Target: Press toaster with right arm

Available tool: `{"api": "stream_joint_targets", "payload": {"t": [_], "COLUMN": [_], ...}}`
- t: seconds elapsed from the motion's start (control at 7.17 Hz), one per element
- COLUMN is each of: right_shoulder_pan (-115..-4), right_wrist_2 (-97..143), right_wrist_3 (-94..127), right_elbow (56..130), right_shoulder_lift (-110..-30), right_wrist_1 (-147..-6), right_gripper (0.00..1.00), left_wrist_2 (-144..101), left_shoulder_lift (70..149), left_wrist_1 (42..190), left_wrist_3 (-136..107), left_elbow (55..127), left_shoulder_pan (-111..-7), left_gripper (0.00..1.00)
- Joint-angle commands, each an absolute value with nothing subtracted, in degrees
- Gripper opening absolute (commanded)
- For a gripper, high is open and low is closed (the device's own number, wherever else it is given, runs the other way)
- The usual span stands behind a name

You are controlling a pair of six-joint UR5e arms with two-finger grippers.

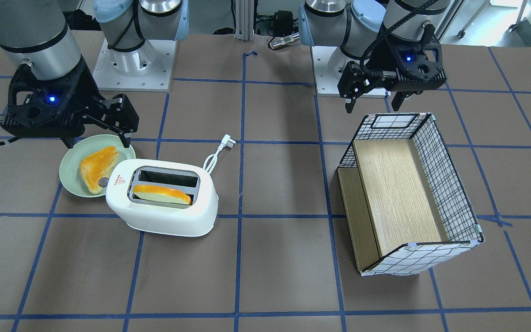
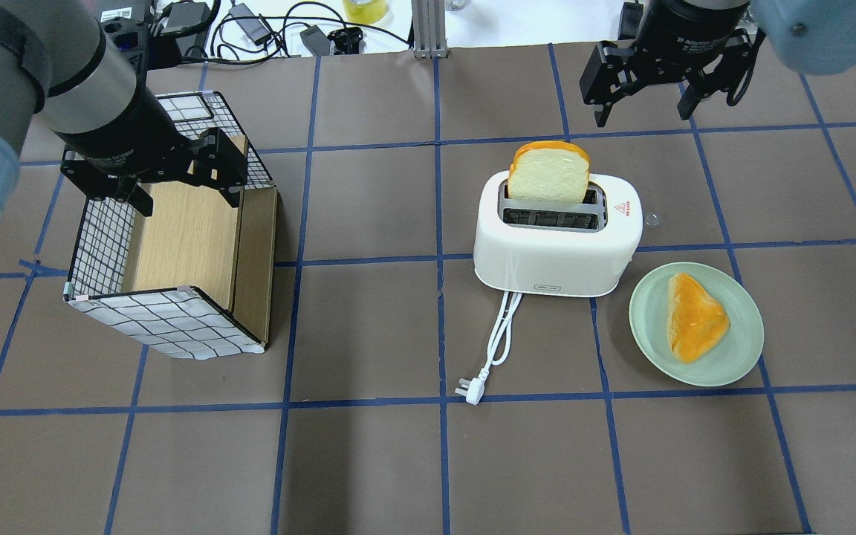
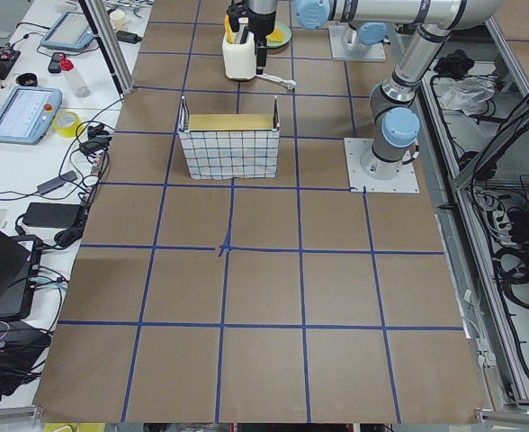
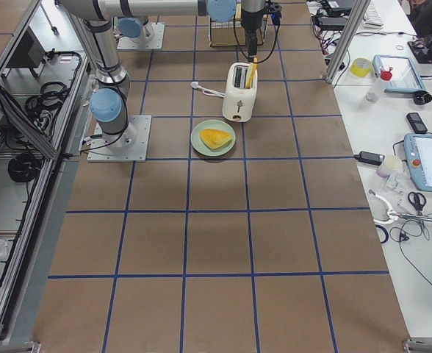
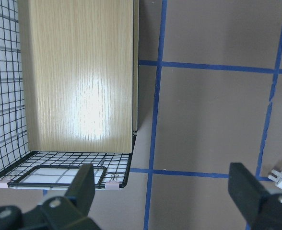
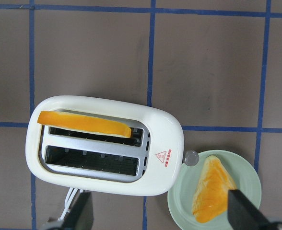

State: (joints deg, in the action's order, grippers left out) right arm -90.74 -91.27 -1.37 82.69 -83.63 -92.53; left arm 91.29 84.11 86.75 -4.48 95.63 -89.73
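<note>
White rounded plastic, the toaster (image 6: pixel 165 129) is sitting below the right fingers (image 6: pixel 82 211), clear of them. Those black fingers are standing spread wide and holding nothing. A bread slice (image 6: pixel 83 123) is standing in the slot farther from the robot, and the grey-framed slot beside it is gaping open.

At the toaster's sticker end a small round clear knob (image 6: pixel 191 157) is sticking out. Just past it a pale green plate (image 6: pixel 239 175) is carrying a triangular, orange-crusted bread piece (image 6: pixel 210 189). Bare brown worktop (image 2: pixel 368 446), crossed by blue tape lines, is stretching out on the toaster's other sides. Only the white cord and plug (image 2: pixel 472 390) are trailing across it toward the robot.

The right wrist view is showing just the slice's orange crust edge, while the overhead view is showing its pale face rising tall above the slot. The front-facing view is making toaster and plate overlap, whereas the overhead view is showing a gap between them.

The left fingers (image 5: pixel 86 184) are hanging wide apart and empty over one end rim of a black wire basket (image 5: pixel 4 120) with a light wood-grain panel inside, well apart from the toaster.
</note>
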Motion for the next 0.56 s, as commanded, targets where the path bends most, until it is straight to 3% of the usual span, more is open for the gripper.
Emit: {"api": "stream_joint_targets", "payload": {"t": [0.0, 0.42], "right_shoulder_pan": [-90.6, -90.6], "right_wrist_2": [-92.1, -91.9], "right_wrist_3": [-1.3, -1.0], "right_elbow": [82.5, 82.7], "right_shoulder_lift": [-83.6, -83.7], "right_wrist_1": [-92.4, -92.3], "right_gripper": [1.00, 1.00], "left_wrist_2": [91.3, 91.3], "left_shoulder_lift": [84.1, 84.1], "left_wrist_1": [86.7, 86.7], "left_wrist_3": [-4.5, -4.5], "left_elbow": [95.6, 95.6], "left_shoulder_pan": [-89.7, -89.7], "left_gripper": [1.00, 1.00]}}
